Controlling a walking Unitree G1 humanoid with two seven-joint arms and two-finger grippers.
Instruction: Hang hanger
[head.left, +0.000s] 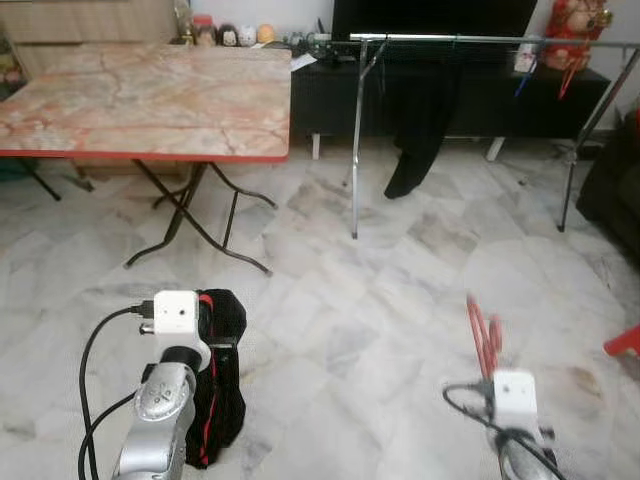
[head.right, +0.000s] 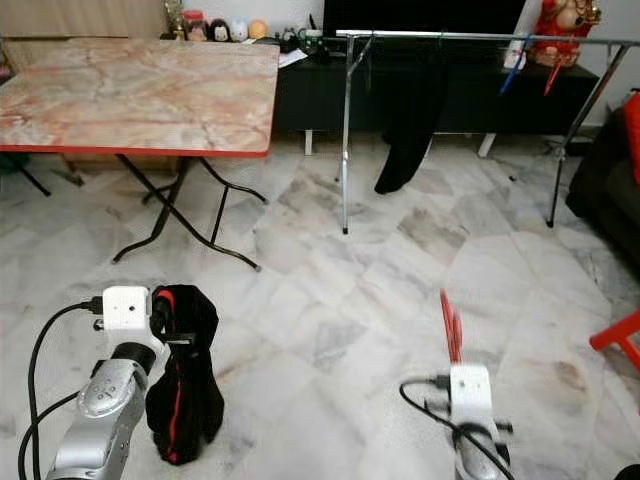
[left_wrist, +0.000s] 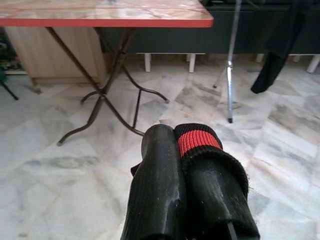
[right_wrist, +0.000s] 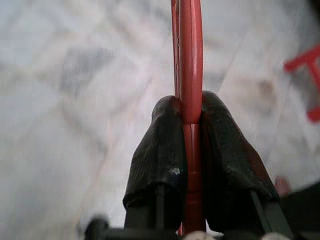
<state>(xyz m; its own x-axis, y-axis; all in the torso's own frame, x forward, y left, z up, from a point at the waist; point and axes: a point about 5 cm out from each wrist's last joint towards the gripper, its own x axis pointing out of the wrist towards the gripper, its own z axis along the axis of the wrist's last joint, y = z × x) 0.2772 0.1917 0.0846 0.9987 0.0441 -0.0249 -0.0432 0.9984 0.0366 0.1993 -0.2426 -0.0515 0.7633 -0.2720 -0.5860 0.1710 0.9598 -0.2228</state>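
Marble floor (head.left: 400, 290) stretches ahead to a drying rack (head.left: 480, 40), with the carrying step in hand.
Right pincer (right_wrist: 189, 112) is clenched on a red hanger (head.left: 483, 335), held low before the robot, well short of the rack. Its long axis runs upright, free end pointing up and slightly forward. Left pincer (left_wrist: 187, 165) grips a black garment with red trim (head.left: 215, 390). Next, I judge, the robot must walk closer, then raise the hanger to the rail.

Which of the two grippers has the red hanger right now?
The right gripper: its fingers pinch the red hanger between them. The left gripper instead holds a black garment with a red stripe.
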